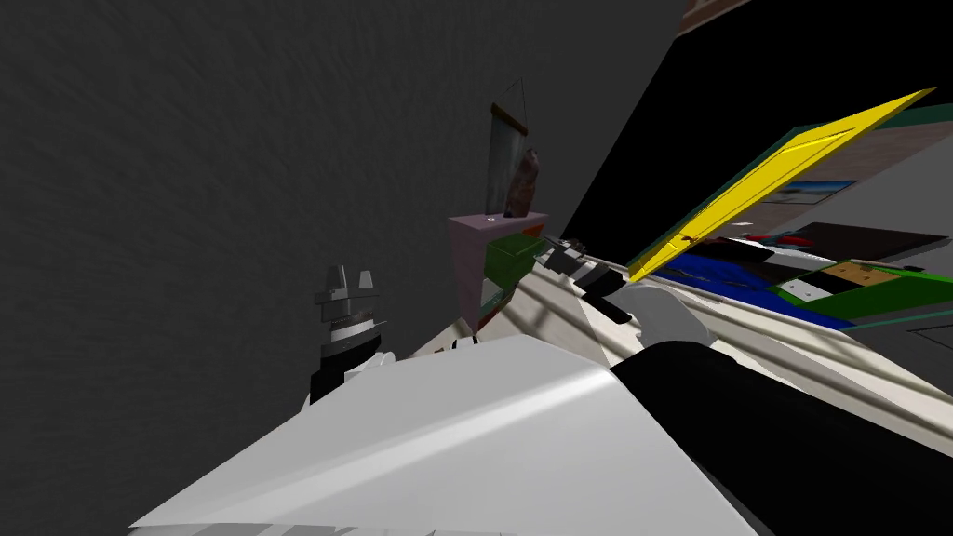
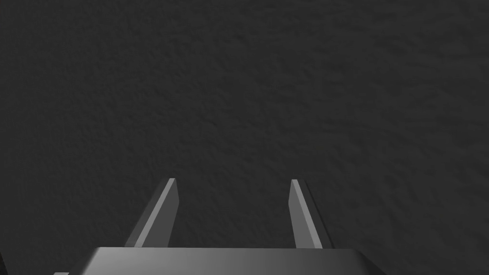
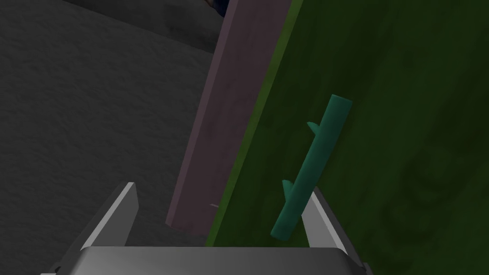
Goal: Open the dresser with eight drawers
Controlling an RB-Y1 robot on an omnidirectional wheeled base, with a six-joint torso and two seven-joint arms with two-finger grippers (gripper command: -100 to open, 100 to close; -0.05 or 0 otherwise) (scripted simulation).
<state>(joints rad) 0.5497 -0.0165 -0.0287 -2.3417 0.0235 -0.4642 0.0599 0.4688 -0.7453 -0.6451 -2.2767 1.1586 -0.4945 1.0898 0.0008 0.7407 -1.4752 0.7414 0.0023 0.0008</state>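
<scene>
Looks like the reach-in step. The pinkish dresser [image 1: 465, 261] stands against the dark wall [image 1: 186, 140], green drawer front [image 3: 406, 143] facing me. The teal bar handle [image 3: 313, 164] sits beside one finger of the right end effector [image 3: 222, 188], which is spread wide and empty. Next I'd sidestep to straddle the handle, then close. The left end effector [image 2: 232, 180] is spread and empty too.

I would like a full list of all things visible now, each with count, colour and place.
wall: one, dark grey, on my left
dresser: one, mauve, against the wall
drawer fronts: several, green, orange-red and whitish, on the dresser
handle: one, teal bar, on the green drawer front, close to one right finger
brown object: one, on the dresser top
hanging panel: one, grey, behind the brown object
door: one, yellow, right of the dresser
left gripper: open, facing the wall
right gripper: open, at the green drawer front
</scene>
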